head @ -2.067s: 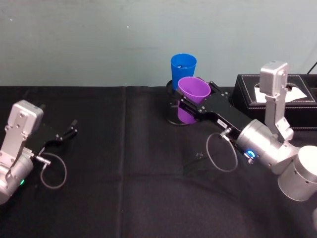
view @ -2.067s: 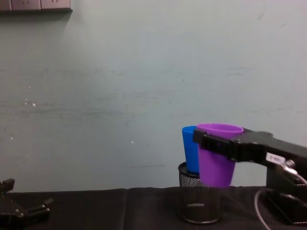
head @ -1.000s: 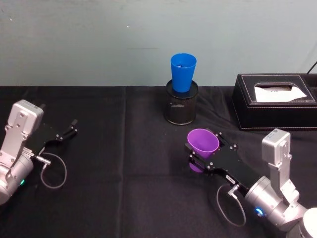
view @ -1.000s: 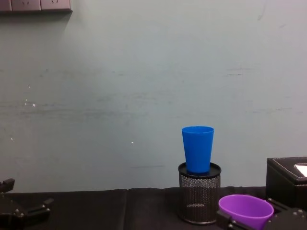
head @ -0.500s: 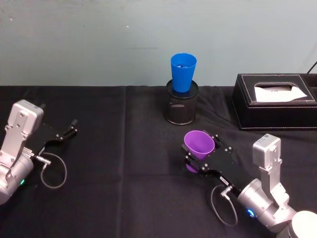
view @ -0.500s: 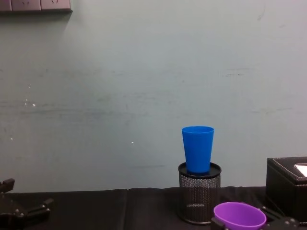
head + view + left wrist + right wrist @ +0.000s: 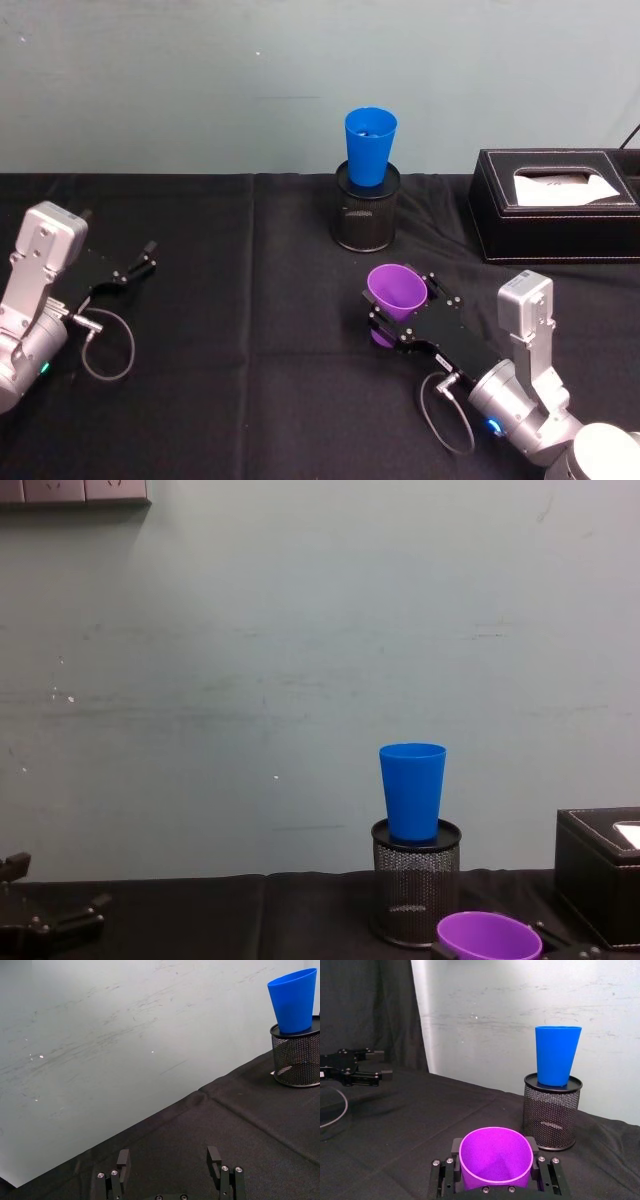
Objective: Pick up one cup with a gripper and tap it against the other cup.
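Note:
The purple cup [image 7: 393, 300] stands upright, low over the black cloth in front of the pen holder, held between the flat black fingers of my right gripper [image 7: 398, 316]. In the right wrist view the purple cup [image 7: 494, 1156] sits between those fingers, rim up, and its rim [image 7: 488, 935] shows at the bottom of the chest view. The blue cup [image 7: 369, 146] stands upright on the flat top of the mesh holder at the back, well apart from the purple one; the blue cup [image 7: 556, 1054] [image 7: 412, 791] [image 7: 293, 1000] is untouched. My left gripper [image 7: 140, 264] rests open at the far left [image 7: 170, 1162].
A black wire-mesh pen holder [image 7: 365, 219] carries the blue cup. A black tissue box [image 7: 556, 205] sits at the back right. Black cloth [image 7: 250, 330] covers the table, with a pale wall close behind.
My right gripper has pulled the purple cup back from beside the blue cup, brought it down toward the cloth, and drifted it slightly left. The left arm has not moved.

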